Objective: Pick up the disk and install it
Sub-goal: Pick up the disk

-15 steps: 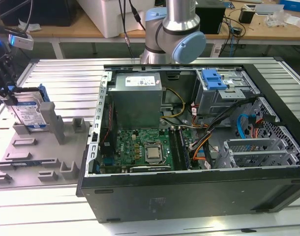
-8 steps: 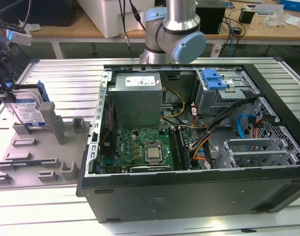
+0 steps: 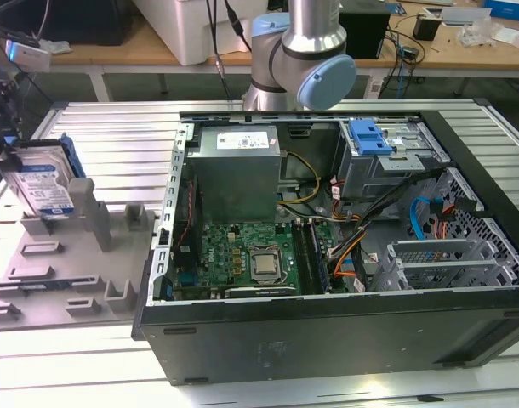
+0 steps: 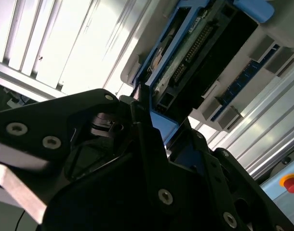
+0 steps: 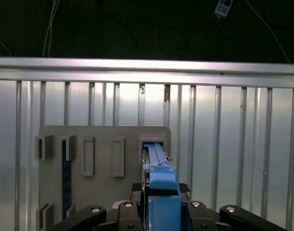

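The disk [image 3: 40, 180], a silver drive with a white and blue label in a blue bracket, stands tilted on edge at the exterior view's far left. Its lower end is at a slot of the grey fixture [image 3: 72, 272]. My gripper [image 3: 2, 140] is at its upper end, shut on the blue bracket. In the first wrist view the bracket of the disk [image 5: 161, 192] runs between the black fingers of the gripper [image 5: 161, 204] down toward the fixture's slot [image 5: 154, 144]. The second wrist view looks along the disk [image 4: 195, 53] from the gripper [image 4: 159, 126].
An open computer case [image 3: 327, 340] lies on the slatted metal table [image 3: 115, 136], right of the fixture. Inside are a motherboard [image 3: 242, 255], a grey power supply box [image 3: 238, 161], cables and a drive cage with a blue tab [image 3: 370, 136]. The arm's base [image 3: 302, 51] stands behind the case.
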You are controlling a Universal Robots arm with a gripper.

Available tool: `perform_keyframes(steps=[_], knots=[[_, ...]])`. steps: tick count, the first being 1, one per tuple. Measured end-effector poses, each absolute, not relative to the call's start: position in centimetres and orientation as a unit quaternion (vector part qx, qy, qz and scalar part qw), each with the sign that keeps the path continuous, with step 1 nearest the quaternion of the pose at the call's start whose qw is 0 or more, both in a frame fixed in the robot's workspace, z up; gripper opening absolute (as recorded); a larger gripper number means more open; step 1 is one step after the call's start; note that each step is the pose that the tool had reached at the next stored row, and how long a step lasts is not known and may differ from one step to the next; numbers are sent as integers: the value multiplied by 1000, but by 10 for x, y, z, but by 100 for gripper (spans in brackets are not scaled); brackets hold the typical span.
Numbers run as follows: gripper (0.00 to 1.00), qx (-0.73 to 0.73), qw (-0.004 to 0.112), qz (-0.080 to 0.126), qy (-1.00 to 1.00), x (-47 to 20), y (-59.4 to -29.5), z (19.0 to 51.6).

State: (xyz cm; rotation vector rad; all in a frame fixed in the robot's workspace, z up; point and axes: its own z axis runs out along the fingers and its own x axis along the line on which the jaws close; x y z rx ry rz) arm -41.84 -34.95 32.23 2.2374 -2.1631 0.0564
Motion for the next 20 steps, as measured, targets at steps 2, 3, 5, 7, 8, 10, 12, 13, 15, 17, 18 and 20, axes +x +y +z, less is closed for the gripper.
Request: perform_keyframes(steps=[2,3,5,7,8,10,12,13,15,17,18,20], knots=[[37,719,16,20,-695,-418,-349,326],[37,719,17,21,-695,-418,-349,327],[37,719,19,22,-695,-418,-349,330],[37,719,20,23,-695,-418,-349,333],[37,719,20,23,-695,-418,-349,334],[37,719,20,24,-695,-418,-349,336],[37,719,20,24,-695,-418,-349,338],[37,719,20,24,-695,-418,-349,339],[37,719,20,24,-695,-418,-349,342],[37,719,20,24,-695,-418,-349,345],[37,719,20,24,-695,-418,-349,348],[37,719,19,24,-695,-418,-349,354]])
